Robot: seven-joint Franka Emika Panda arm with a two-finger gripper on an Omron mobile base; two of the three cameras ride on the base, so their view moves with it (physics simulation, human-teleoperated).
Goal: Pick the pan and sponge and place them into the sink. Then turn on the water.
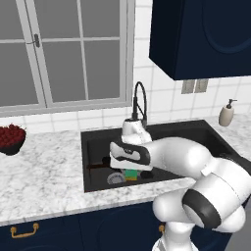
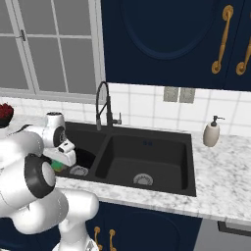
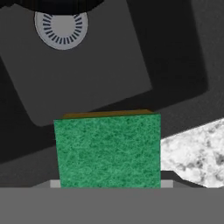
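Note:
My gripper (image 1: 130, 166) hangs low over the left basin of the black double sink (image 1: 93, 139), shut on the green and yellow sponge (image 1: 131, 174). In the hand view the sponge (image 3: 107, 151) sits right at the fingers and hides their tips, green face towards the camera. Under it are the basin floor and a round grey drain (image 3: 61, 26). A thin reddish-brown pan handle (image 1: 97, 166) lies in the left basin; the black pan blends into the dark sink. The arched black faucet (image 2: 103, 105) stands behind the divider with no stream.
A beige soap dispenser (image 2: 212, 133) stands on the marble counter (image 1: 44, 171) right of the sink. A dark bowl of red fruit (image 1: 11, 138) is at the far left. The right basin has its own drain (image 2: 142, 179). Dark wall cabinets (image 2: 166, 39) hang above.

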